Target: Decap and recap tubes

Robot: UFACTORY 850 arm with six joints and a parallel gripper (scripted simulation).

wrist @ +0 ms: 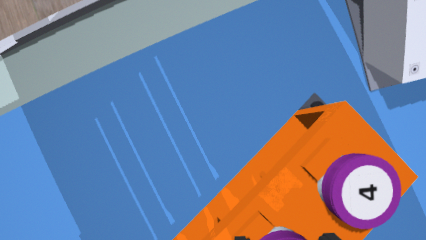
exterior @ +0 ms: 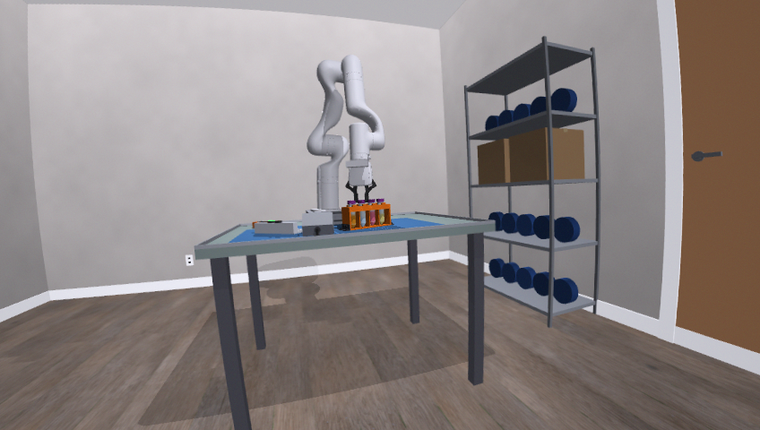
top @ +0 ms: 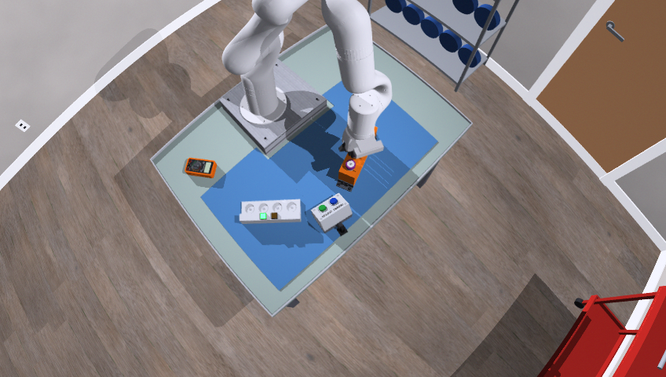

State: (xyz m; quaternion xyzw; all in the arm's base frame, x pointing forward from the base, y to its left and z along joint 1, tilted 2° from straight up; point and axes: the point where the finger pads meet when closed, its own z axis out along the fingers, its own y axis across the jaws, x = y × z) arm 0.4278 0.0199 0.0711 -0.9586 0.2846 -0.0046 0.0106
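The orange decapping station (top: 347, 177) (wrist: 345, 125) holds four tubes, all with purple caps on in the exterior view. My gripper (exterior: 361, 200) (wrist: 285, 238) points down and is shut on the cap of tube 3 (wrist: 282, 235), which sits on its tube; only its edge shows in the wrist view. The cap of tube 4 (top: 350, 163) (wrist: 367, 192) is beside it, number up. The cap tray (top: 247, 218) (exterior: 275, 228) has four empty nests. Its green lamp (top: 262, 216) is lit and its amber lamp (top: 274, 215) is dark. Whether the caps are tight cannot be seen.
The key housing (top: 330, 218) (exterior: 317, 219) (wrist: 385, 42) stands between the cap tray and the tube 4 end of the station, with the green READY key (top: 322, 207) and the blue CYCLE key (top: 333, 200). An orange multimeter (top: 200, 167) lies at the table's left.
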